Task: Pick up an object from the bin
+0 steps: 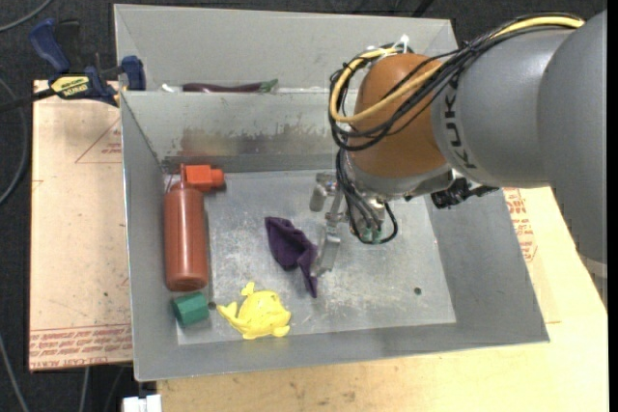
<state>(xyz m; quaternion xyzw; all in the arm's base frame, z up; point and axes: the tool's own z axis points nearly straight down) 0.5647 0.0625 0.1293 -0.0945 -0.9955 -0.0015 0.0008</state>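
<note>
Reaching in from the right, the gripper (327, 244) is hanging low over the middle of the grey bin (439, 299), its tip seeming to touch the right edge of a crumpled purple thing (288, 244) lying there. I cannot tell whether it is spread or clenched. A red-brown bottle (185, 236), a green block (190, 309) and a yellow toy (256, 314) are lying along the left side.

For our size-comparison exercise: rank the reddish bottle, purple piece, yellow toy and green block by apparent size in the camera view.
1. reddish bottle
2. purple piece
3. yellow toy (close to the purple piece; order unsure)
4. green block
</note>
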